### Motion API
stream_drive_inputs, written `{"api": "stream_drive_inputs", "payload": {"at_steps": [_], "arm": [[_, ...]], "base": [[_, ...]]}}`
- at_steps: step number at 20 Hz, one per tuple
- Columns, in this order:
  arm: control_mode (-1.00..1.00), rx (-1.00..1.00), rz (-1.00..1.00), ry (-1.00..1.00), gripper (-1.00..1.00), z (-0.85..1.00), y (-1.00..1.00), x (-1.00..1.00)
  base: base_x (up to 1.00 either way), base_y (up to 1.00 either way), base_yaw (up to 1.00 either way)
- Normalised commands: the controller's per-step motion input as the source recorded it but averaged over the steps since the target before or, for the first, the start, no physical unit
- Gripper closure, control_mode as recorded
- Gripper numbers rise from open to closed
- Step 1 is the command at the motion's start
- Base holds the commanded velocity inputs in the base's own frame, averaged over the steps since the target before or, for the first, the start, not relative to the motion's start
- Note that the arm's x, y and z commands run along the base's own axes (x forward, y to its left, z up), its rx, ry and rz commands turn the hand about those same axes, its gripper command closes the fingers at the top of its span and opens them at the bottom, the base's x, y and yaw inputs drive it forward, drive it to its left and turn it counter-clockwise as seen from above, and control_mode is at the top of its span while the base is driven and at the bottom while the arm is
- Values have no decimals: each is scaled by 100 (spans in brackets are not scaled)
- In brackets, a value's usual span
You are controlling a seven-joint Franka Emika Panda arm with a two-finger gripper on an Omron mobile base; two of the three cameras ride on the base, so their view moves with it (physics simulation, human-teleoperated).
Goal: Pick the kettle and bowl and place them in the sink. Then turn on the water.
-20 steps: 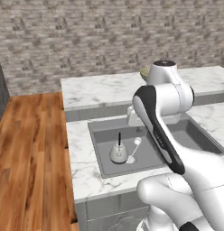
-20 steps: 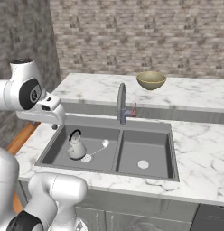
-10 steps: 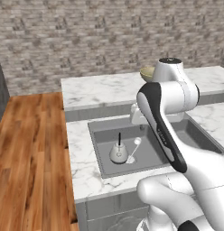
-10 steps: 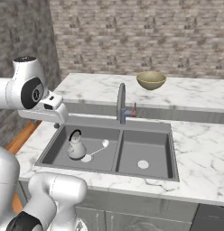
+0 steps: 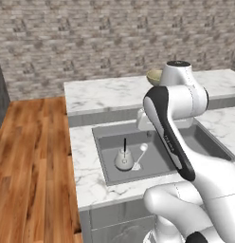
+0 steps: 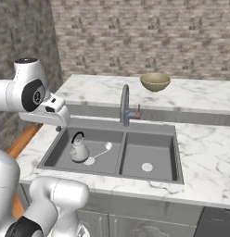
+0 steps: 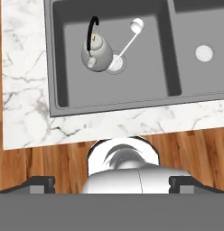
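In the left base view the arm covers most of the bowl (image 5: 154,76), leaving one rim edge visible behind the sink (image 5: 103,142), and also hides part of the sink's right basin and the faucet. In the hand view the picture's top edge cuts off the sink's far rim. Markings on the kettle (image 7: 96,54) are too small to read.

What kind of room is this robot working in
Most likely a kitchen, a rendered one: a grey steel double-basin sink sunk into a white marble counter, a tall curved grey faucet, and a small pale grey kettle in the left basin.
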Motion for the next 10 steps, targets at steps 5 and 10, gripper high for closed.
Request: {"api": "stream_drive_inputs", "payload": {"at_steps": [5,10], "arm": [[100,0,0,0,-100,0,0,0],[100,0,0,0,-100,0,0,0]], "base": [[-68,77,-7],[-11,89,-22]]}}
